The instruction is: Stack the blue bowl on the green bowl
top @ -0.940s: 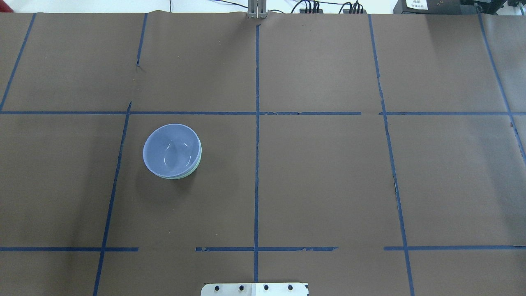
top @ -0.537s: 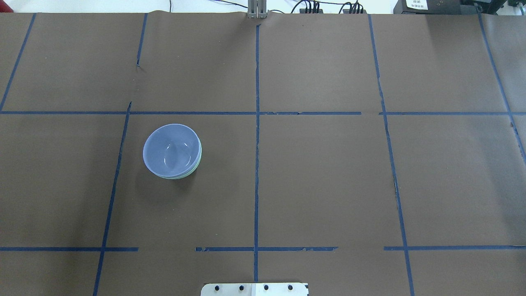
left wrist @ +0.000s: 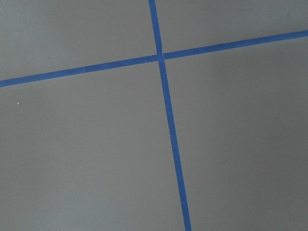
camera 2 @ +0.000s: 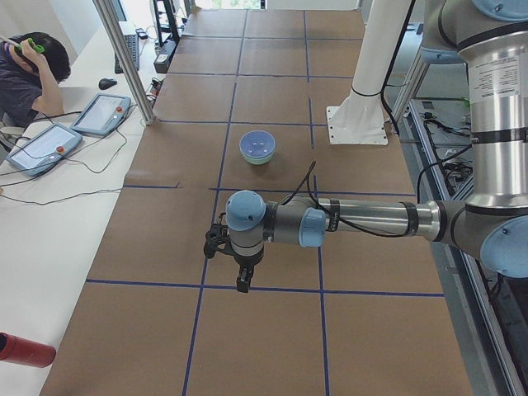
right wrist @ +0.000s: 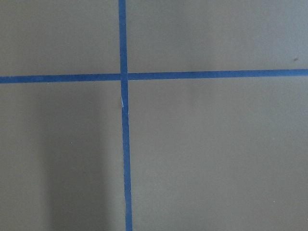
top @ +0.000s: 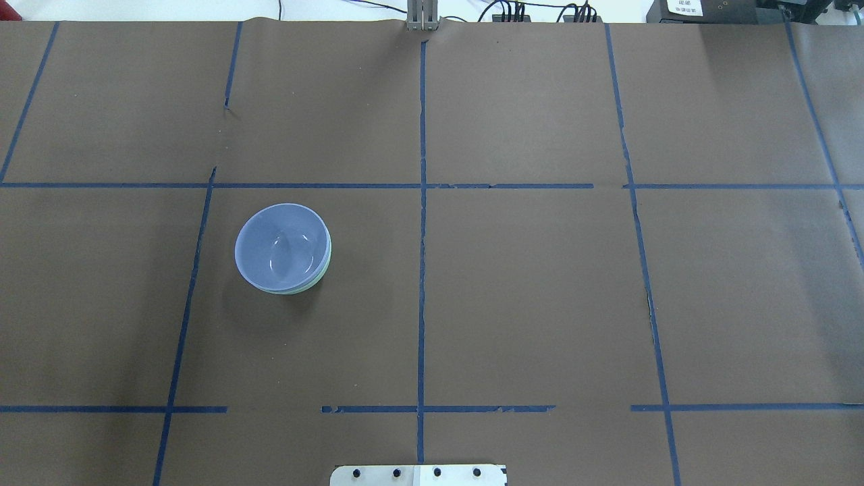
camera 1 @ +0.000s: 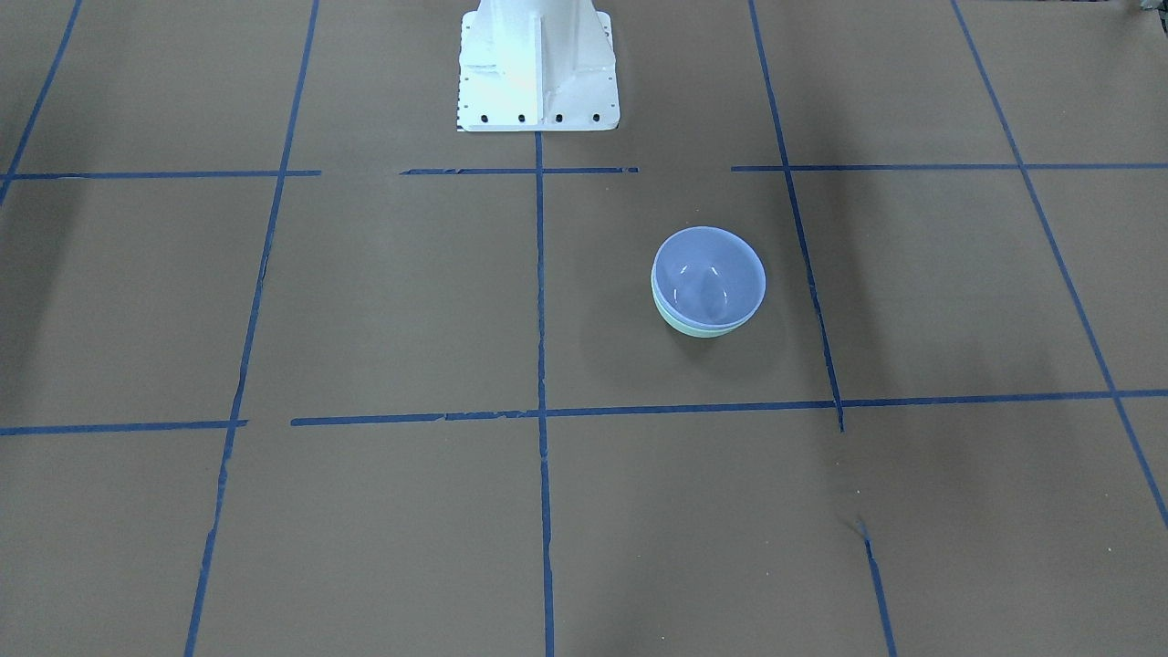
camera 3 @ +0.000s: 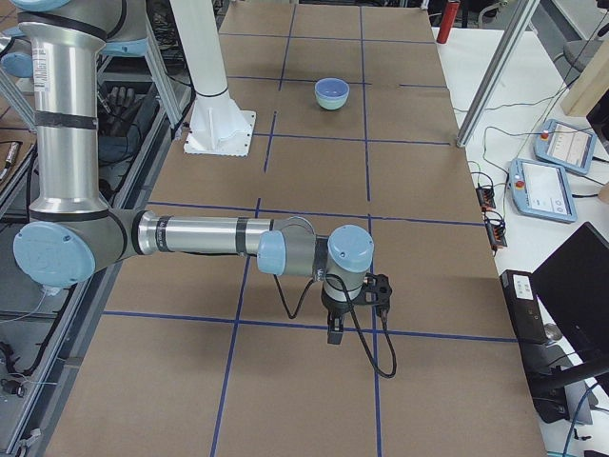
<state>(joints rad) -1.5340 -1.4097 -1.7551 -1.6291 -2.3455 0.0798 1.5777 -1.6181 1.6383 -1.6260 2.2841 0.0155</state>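
On my feeds the round, glossy, periwinkle blue bowl (camera 1: 709, 274) sits nested inside the round, glossy, mint green bowl (camera 1: 701, 331), both upright. Only a thin crescent of green wall and rim shows beneath the blue one. The blue bowl's inside shows me just its own smooth surface with a couple of light reflections.

The pair rests on the brown paper-covered table (top: 540, 304), which is marked with a grid of blue tape lines (top: 422, 270). Taking the robot's white pedestal base (camera 1: 538, 64) as my reference, the stack stands out in front of it and off toward the robot's left side. It lies within one taped square and touches none of the lines.

Neither arm is near the bowls. The left gripper (camera 2: 242, 285) hangs over the table well out from the pedestal toward the robot's left end, pointing down, its arm stretched level above the paper. The right gripper (camera 3: 335, 328) hangs the same way well out toward the opposite end. I see both only in the side cameras, so I cannot tell how wide either one's fingers stand. Each wrist camera gives me only a crossing of tape lines on bare paper.
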